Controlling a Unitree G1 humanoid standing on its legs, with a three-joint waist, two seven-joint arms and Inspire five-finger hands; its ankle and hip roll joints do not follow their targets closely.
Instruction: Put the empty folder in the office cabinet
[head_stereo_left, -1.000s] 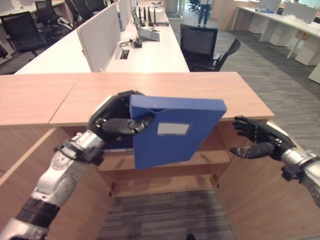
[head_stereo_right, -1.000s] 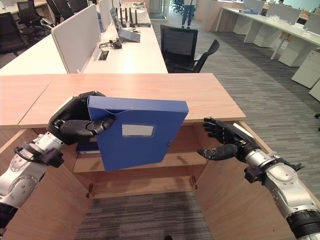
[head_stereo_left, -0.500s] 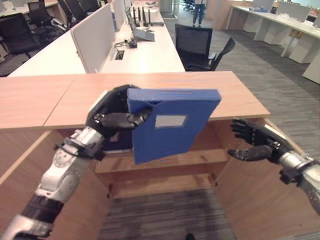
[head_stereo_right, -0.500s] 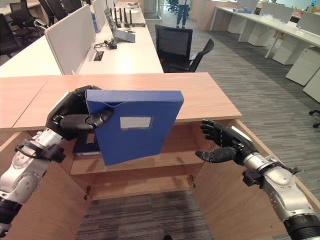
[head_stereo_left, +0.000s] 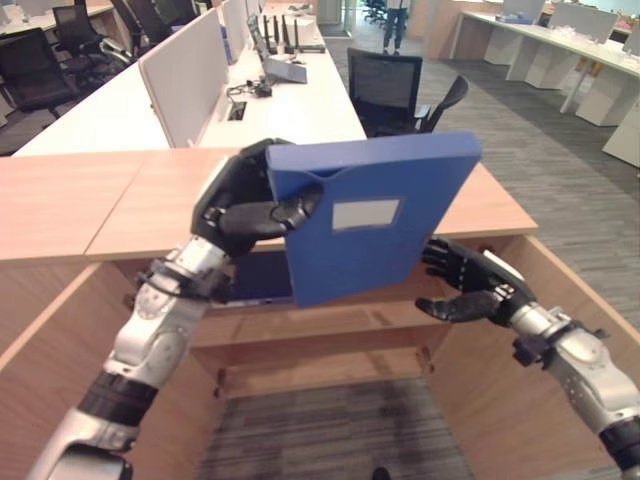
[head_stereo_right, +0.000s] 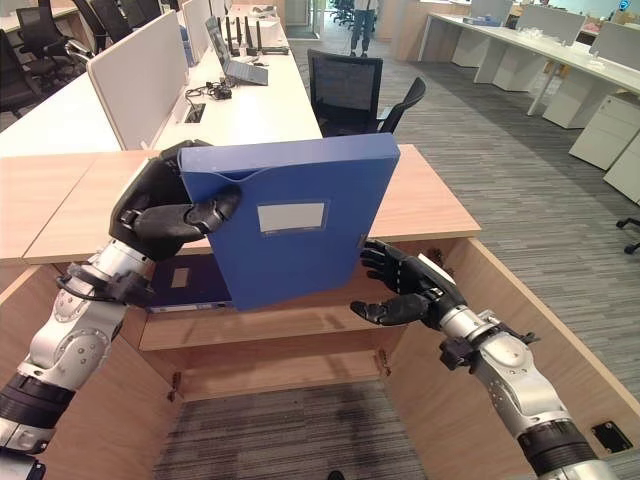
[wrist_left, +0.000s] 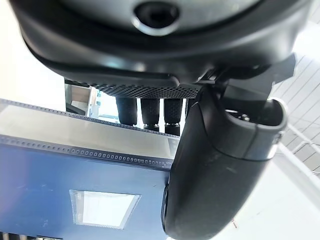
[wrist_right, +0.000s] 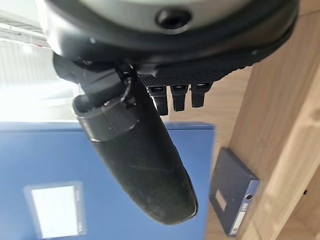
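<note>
Room: open-plan office, wooden office cabinet (head_stereo_left: 330, 330) with doors swung open, desks and chairs behind.
Folder: blue box folder (head_stereo_left: 375, 215) held in the air above the cabinet's top edge, tilted, label face toward the camera; not yet inside.
Left hand: left hand (head_stereo_left: 245, 205) clamped on the folder's left spine edge, thumb across the front, fingers behind.
Right hand: right hand (head_stereo_right: 400, 290) fingers spread, holding nothing, just under the folder's lower right corner; contact unclear.
Handling: likely light since empty, rigid board, smooth cover may slip; single-edge grip lets it swing, support the lower corner.
Shelf: another blue folder (head_stereo_right: 190, 285) lies flat at its left end; free space to the right.
</note>
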